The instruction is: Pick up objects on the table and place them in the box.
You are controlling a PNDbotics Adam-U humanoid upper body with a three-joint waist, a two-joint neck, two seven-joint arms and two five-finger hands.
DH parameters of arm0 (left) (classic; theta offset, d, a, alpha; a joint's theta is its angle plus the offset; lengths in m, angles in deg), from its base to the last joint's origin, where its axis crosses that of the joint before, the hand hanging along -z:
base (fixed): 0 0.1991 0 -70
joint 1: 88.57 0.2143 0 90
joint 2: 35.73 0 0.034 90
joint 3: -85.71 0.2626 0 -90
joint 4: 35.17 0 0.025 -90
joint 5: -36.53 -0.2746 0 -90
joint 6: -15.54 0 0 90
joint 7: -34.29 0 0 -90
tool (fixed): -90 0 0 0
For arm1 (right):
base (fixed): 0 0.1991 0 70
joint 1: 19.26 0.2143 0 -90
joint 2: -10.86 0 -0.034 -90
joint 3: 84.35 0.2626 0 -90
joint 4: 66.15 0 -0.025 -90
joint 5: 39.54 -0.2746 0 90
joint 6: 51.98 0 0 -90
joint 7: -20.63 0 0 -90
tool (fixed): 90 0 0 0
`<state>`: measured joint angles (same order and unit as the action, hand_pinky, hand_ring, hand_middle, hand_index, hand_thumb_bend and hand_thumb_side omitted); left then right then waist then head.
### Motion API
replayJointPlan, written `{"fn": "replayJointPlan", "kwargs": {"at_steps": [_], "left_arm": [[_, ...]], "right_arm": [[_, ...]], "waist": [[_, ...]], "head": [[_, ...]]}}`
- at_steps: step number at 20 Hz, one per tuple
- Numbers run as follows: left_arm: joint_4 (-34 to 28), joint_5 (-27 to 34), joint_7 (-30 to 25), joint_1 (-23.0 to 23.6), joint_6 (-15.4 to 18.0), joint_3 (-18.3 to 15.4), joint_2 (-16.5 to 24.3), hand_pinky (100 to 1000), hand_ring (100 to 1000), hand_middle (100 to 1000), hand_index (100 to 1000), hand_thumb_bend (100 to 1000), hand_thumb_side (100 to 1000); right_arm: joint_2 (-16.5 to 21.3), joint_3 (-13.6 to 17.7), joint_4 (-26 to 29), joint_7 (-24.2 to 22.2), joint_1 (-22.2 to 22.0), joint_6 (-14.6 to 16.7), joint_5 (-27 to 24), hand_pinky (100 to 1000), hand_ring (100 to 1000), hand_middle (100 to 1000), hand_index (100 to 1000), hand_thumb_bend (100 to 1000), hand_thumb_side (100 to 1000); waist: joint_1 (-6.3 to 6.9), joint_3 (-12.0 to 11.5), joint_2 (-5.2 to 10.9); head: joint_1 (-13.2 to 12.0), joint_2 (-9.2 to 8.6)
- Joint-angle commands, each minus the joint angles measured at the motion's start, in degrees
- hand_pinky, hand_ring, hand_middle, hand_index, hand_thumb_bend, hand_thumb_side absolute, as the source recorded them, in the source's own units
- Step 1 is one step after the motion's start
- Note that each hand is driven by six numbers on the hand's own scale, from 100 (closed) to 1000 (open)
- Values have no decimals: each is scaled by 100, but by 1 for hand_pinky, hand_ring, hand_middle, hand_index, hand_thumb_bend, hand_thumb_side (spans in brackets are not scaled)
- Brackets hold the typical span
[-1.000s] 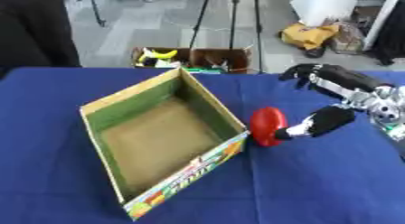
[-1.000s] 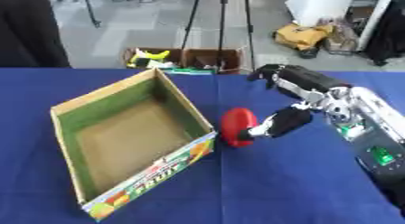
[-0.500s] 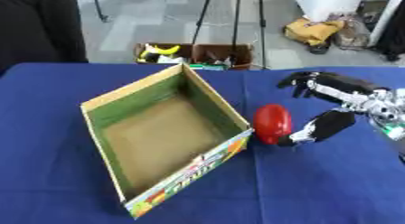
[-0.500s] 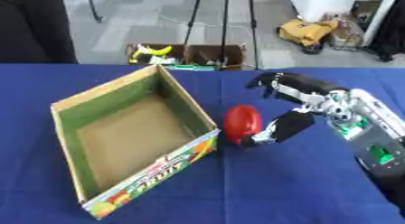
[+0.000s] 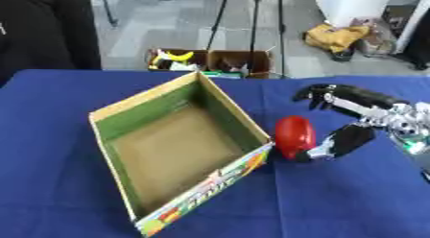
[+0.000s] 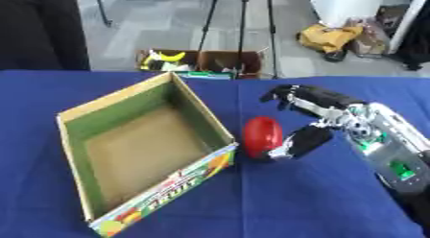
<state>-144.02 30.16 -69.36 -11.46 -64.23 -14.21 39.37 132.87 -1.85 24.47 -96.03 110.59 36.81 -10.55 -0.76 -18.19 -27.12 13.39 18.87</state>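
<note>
Open cardboard box (image 5: 181,150) sits left of centre on the blue table (image 5: 50,184), green inside walls, printed fruit label along its lower-right side, nothing visible inside. Just right of the box's right wall, a red rounded object (image 5: 295,136) stands on the cloth right of frame centre. Right hand (image 6: 323,118) comes in from the right edge: thumb touches the red object's right side, fingers spread above it, not closed round it.

Bright, even light from overhead. Both views are soft and slightly blurred throughout. The box (image 5: 181,150) casts a faint shadow on the table (image 5: 50,194) along its near edge.
</note>
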Motion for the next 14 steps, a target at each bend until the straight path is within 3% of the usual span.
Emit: {"fn": "replayJointPlan", "kwargs": {"at_steps": [1, 8, 14], "left_arm": [[-61, -6, -2, -48, 33, -11, 132, 298, 597, 630, 683, 100, 907], [-45, -6, -8, -50, 61, -8, 122, 297, 597, 630, 683, 100, 906], [-37, -4, -6, -48, 76, -13, 111, 297, 597, 630, 683, 100, 906]], "right_arm": [[271, 40, -21, 39, 54, 74, 103, 759, 797, 914, 923, 759, 539], [258, 16, -117, -3, 46, 99, 157, 756, 794, 911, 923, 757, 532], [205, -10, -148, -86, 68, 37, -21, 704, 731, 848, 918, 740, 533]], "waist": [[2, -25, 97], [20, -70, 24], [41, -67, 6]], "head": [[62, -123], [152, -197], [176, -195]]}}
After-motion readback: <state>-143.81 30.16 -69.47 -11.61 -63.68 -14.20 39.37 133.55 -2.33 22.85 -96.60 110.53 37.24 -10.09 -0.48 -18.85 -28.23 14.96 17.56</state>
